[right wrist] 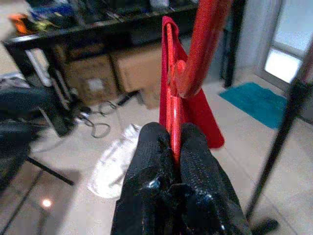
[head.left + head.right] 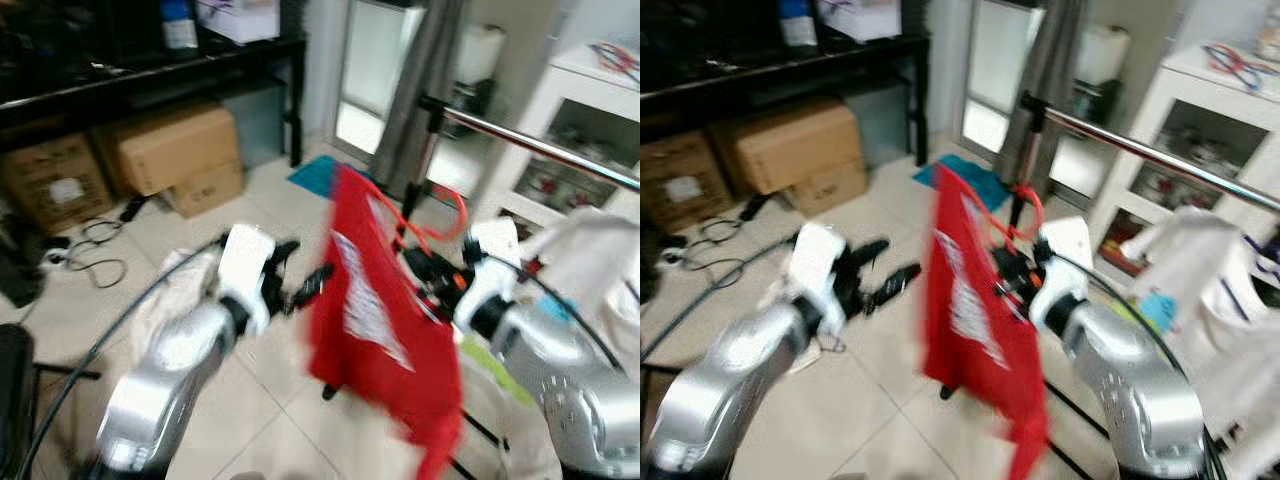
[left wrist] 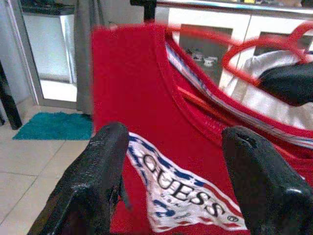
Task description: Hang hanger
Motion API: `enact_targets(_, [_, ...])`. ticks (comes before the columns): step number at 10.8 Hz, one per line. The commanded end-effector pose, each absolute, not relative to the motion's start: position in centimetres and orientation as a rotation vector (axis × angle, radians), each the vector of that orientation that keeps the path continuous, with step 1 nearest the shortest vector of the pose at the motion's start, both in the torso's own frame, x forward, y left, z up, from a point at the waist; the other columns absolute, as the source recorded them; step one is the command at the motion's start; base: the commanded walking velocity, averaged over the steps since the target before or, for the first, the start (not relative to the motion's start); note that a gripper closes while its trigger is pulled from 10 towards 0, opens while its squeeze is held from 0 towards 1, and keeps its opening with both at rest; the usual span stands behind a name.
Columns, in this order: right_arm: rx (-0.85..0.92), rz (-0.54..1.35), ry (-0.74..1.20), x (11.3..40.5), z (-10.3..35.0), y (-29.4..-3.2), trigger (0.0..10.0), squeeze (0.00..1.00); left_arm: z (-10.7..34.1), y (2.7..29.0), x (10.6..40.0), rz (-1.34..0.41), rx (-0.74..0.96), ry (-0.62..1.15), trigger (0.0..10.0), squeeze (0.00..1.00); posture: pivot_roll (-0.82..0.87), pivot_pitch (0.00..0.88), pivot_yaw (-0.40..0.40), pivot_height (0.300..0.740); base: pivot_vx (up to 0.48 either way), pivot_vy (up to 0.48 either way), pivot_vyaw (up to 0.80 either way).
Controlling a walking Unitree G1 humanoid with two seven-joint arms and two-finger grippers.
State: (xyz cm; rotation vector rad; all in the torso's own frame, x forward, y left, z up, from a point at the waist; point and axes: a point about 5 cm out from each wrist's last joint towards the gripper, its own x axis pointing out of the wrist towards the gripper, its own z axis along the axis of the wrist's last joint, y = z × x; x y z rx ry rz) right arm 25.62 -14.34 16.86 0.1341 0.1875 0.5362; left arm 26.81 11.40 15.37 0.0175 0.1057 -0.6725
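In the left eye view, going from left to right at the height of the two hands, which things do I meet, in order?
Left hand, open → red T-shirt on a red hanger → right hand, shut on the hanger → white garment.

The floor (image 2: 250, 400) is laid with pale, glossy square tiles. A long black shelf unit (image 2: 150, 75) stands along the far side on the left, with cardboard boxes (image 2: 170, 150) stacked under it and dark cables (image 2: 95, 250) looped on the tiles in front. Beside it a glass door (image 2: 375, 85) lets in bright daylight, with a grey curtain (image 2: 425, 70) hanging next to it and a teal mat (image 2: 315, 172) at its foot. A white cabinet (image 2: 560, 130) with open compartments stands on the right.
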Motion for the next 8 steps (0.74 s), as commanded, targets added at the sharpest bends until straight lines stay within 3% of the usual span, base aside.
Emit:
enact_targets(1, [0.14,0.554,0.124,25.8,18.0,-14.3,0.0,0.0,15.1,11.4,27.1,-0.662,0.032,0.126,10.0,1.0,0.07,0.0,-0.037,0.74,0.0,0.0,0.0])
enact_targets(3, [0.197,0.668,0.084,25.8,19.1,-13.7,0.0,0.0,15.6,11.3,29.3,-0.608,0.073,0.119,10.0,1.0,0.07,0.0,-0.035,0.74,0.0,0.0,0.0])
enact_targets(4, [0.2,0.701,0.085,25.6,19.1,-13.6,0.0,0.0,15.6,10.9,29.5,-0.621,0.079,0.116,10.0,0.31,0.07,0.0,-0.034,0.74,0.0,0.0,0.0])
enact_targets(5, [0.212,0.734,0.086,25.4,19.2,-13.4,0.0,0.0,15.6,10.6,29.8,-0.627,0.085,0.116,10.0,0.0,0.07,0.0,-0.036,0.74,0.0,0.0,0.0])
enact_targets(6, [0.227,0.774,0.085,25.2,19.4,-13.0,0.0,0.0,15.5,10.3,30.0,-0.644,0.072,0.106,10.0,0.0,0.07,0.0,-0.037,0.74,0.0,0.0,0.0])
enact_targets(7, [0.226,0.782,0.088,25.2,19.4,-13.0,0.0,0.0,15.5,9.9,29.9,-0.675,0.067,0.104,7.4,0.0,0.07,0.0,-0.039,0.74,0.0,0.0,0.0])
enact_targets(8, [0.226,0.786,0.089,25.2,19.4,-13.0,0.0,0.0,15.4,9.5,29.8,-0.714,0.065,0.107,8.5,0.0,0.07,0.0,-0.038,0.74,0.0,0.0,0.0])
